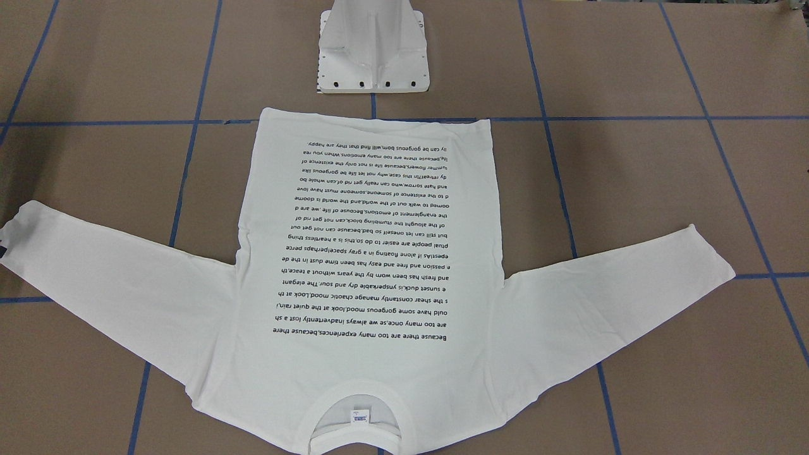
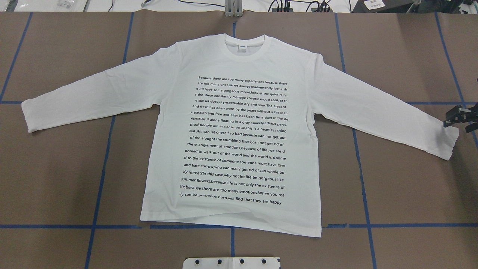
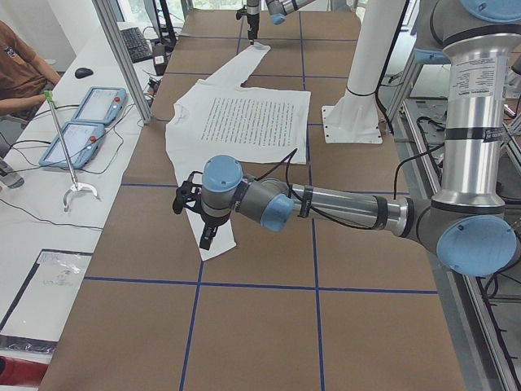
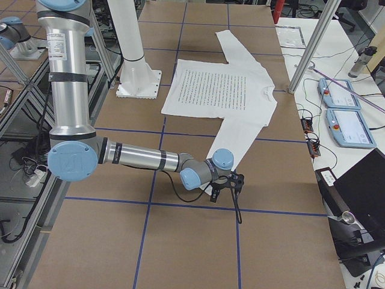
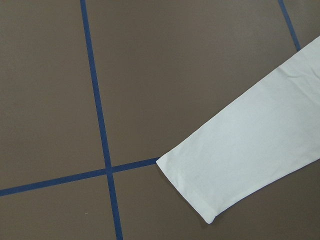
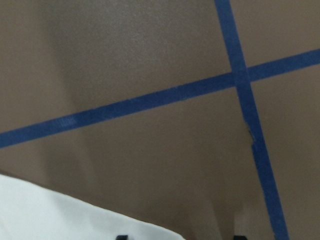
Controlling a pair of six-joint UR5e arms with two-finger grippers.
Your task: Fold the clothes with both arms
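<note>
The white T-shirt [image 2: 239, 112] lies flat on the brown table [image 2: 56, 179], print side up, with its sleeves spread to either side. The right pincer [image 2: 452, 118] hangs at the outer edge of the right cuff [image 2: 446, 144]. Its jaws stand apart with nothing clamped between them. In its wrist view, two dark fingertips [image 6: 120, 237] just show at the bottom edge, and a corner of white cloth lies beneath, reaching partway into the gap. Whether the tips touch the cloth cannot be told. From this pincer the body of the shirt lies well off toward the other arm, its collar [image 2: 244, 48] on the side farther from the robot. The left pincer [image 3: 205, 235] points down near the end of the left cuff [image 5: 200, 192]. It shows only in the side camera, and it is fully open. Its wrist camera looks down on that cuff, which sits just beside a crossing of blue tape lines [image 5: 107, 170].
</note>
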